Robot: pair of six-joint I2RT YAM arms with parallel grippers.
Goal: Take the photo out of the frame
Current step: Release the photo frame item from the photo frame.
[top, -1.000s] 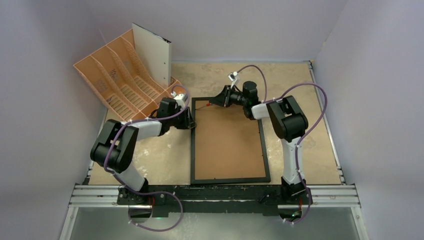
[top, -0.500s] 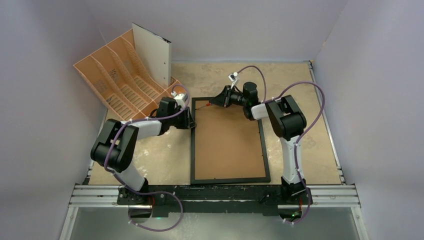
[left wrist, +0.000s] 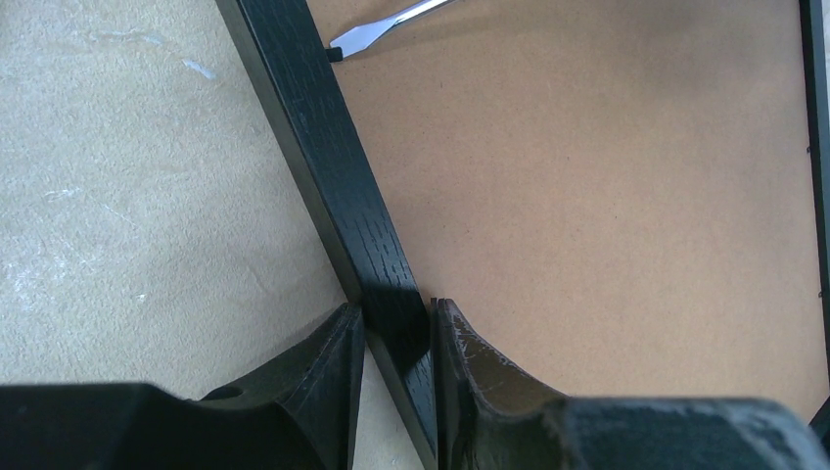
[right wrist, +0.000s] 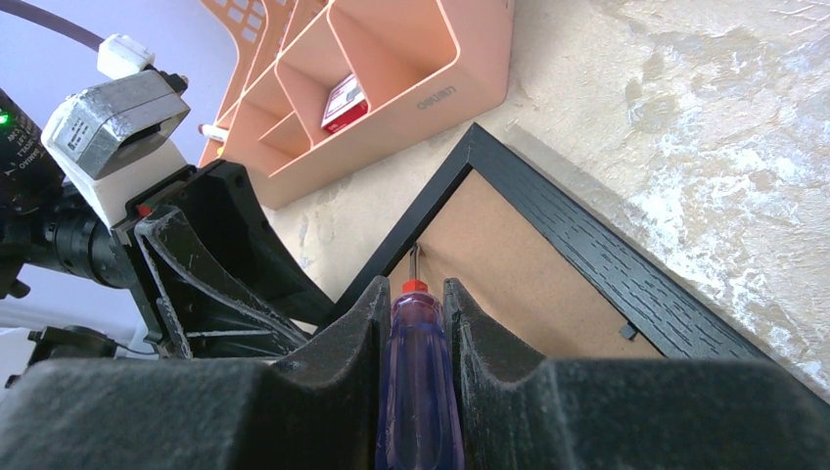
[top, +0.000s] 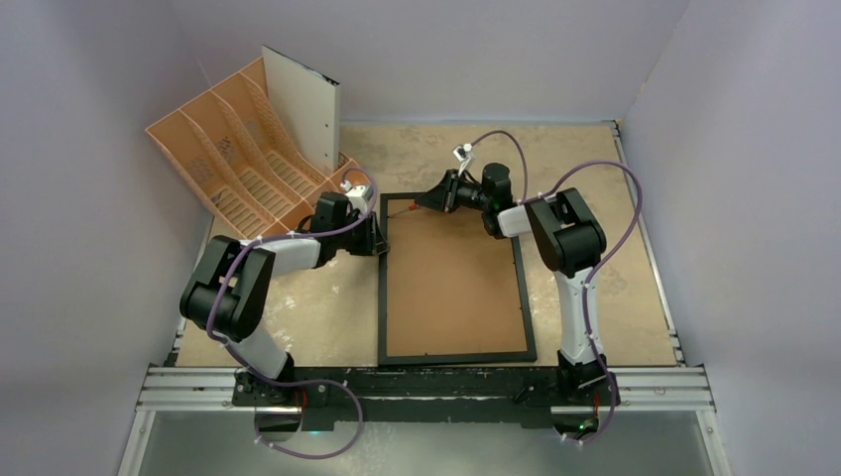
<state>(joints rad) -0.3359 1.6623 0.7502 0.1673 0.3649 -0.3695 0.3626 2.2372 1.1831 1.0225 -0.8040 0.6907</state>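
One brown backing board [top: 451, 288] inside the frame [top: 456, 355]

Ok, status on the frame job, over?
Left gripper shut on the frame, left rail. Right gripper shut on screwdriver, tip at far-left inner corner. Frame face down, backing board in, photo hidden.

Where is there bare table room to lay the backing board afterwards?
Free: the table right of the right arm, and the patch between the frame and the left arm. Crowded: the frame's far-left corner, where left gripper, right gripper with screwdriver, and organiser meet.
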